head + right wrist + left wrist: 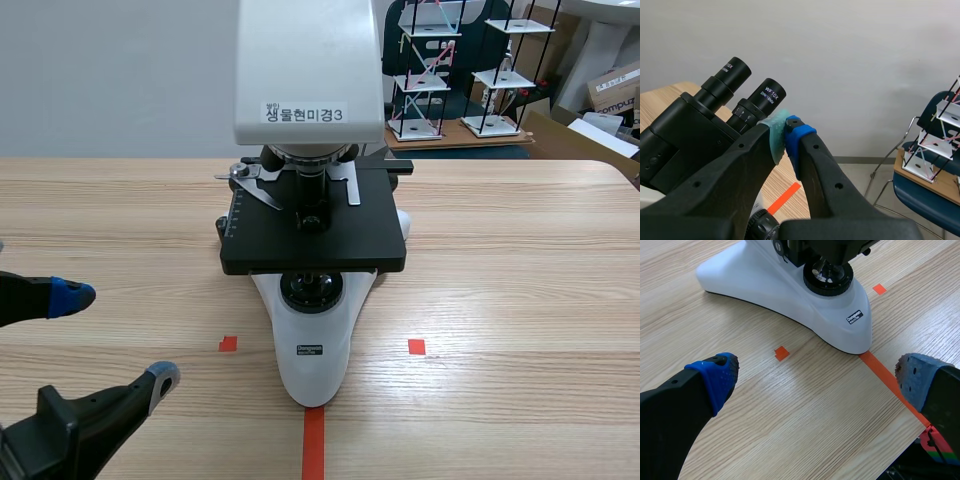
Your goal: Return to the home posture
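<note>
My L gripper (817,372) sits low over the table (790,430) at the near edge, fingers wide apart, nothing btwn. Ahead, microscope (314,345) stands mid-table, base tip on red tape line (313,440). My R gripper (786,127) is up beside the eyepieces (767,97), pads pressed together, holding nothing; contact w/ eyepiece unclear.

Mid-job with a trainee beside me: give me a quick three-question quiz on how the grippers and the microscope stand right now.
1. True or false: the left gripper is gripping the microscope.
2. The right gripper is: A) open; B) shut on nothing; C) shut on an eyepiece.
3. Fill in: the orange-red tape line ends at the front of the microscope's ____.

Key: 1 false, it is open, short of the microscope. 2 B. 3 base.
</note>
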`<action>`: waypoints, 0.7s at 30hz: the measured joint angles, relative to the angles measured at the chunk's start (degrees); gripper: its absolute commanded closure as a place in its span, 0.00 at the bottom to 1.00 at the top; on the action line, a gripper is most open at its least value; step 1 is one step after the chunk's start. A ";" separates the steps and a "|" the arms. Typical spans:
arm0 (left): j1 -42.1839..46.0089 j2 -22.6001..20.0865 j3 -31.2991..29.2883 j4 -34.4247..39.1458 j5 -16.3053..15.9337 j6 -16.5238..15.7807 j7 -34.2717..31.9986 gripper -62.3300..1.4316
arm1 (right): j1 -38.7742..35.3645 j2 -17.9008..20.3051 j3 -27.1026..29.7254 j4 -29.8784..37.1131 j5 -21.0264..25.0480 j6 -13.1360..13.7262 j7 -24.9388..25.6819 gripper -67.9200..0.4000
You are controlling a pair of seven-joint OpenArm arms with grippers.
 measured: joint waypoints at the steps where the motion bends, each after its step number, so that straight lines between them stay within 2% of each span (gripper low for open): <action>1: 0.00 0.00 0.00 0.00 0.00 0.00 0.00 0.00 | 0.00 0.00 0.00 0.00 0.00 0.00 0.09 0.99; 17: 0.00 0.00 0.00 0.00 0.00 0.00 0.00 0.00 | 0.00 0.00 0.00 0.00 0.00 0.00 0.48 0.99; 21: 0.00 0.00 0.00 0.00 0.00 0.00 0.00 0.00 | -1.07 0.00 0.48 0.17 -0.42 0.02 2.47 0.99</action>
